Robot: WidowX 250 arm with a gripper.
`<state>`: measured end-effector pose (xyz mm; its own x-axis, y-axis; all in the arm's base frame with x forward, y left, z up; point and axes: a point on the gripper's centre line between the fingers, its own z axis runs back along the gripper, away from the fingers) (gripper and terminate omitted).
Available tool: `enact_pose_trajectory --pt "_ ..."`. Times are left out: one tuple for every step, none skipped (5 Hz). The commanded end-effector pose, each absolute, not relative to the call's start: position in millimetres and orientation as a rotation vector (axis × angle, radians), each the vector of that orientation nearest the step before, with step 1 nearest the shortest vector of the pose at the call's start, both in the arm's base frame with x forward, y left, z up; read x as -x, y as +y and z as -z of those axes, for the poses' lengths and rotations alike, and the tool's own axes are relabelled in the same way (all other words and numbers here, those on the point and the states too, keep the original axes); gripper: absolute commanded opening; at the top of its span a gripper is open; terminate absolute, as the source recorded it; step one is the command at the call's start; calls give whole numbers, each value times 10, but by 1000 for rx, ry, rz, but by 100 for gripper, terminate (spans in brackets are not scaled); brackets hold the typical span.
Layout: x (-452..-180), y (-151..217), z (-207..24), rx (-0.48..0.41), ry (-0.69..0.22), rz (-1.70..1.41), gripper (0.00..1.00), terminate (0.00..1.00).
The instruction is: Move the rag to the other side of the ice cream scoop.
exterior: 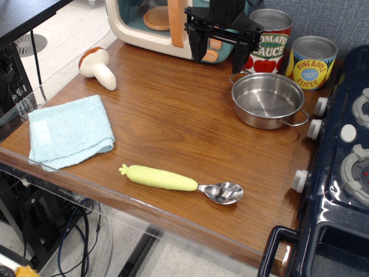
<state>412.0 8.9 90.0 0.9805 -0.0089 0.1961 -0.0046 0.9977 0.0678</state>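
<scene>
- Up at the back, the black tool [221,47] hangs over the brown wooden surface [173,115]. Its two fingers point down with a wide gap between them, and they hold nothing.
- The rag [69,131] is light blue and fluffy like a towel. It is folded into a shape close to a square and lies flat at the left edge. A small pale patch sits on its left part.
- The ice cream scoop [181,182] lies near the front edge, to the right of the rag and not touching it. Its fat yellow-green handle has a bumpy tip that points left. Its shiny metal bowl points right.
- A toy mushroom [97,67] with a brown cap lies behind the rag.
- A steel pot [268,100] sits on the right, with two cans [291,51] behind it.
</scene>
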Motion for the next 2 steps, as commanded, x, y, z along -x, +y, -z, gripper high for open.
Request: enact_pose_trajectory --pt "-4120 89 -900 -68 -198 2 100 0" --pt "-3963 219 -945 -33 -208 -52 100 0"
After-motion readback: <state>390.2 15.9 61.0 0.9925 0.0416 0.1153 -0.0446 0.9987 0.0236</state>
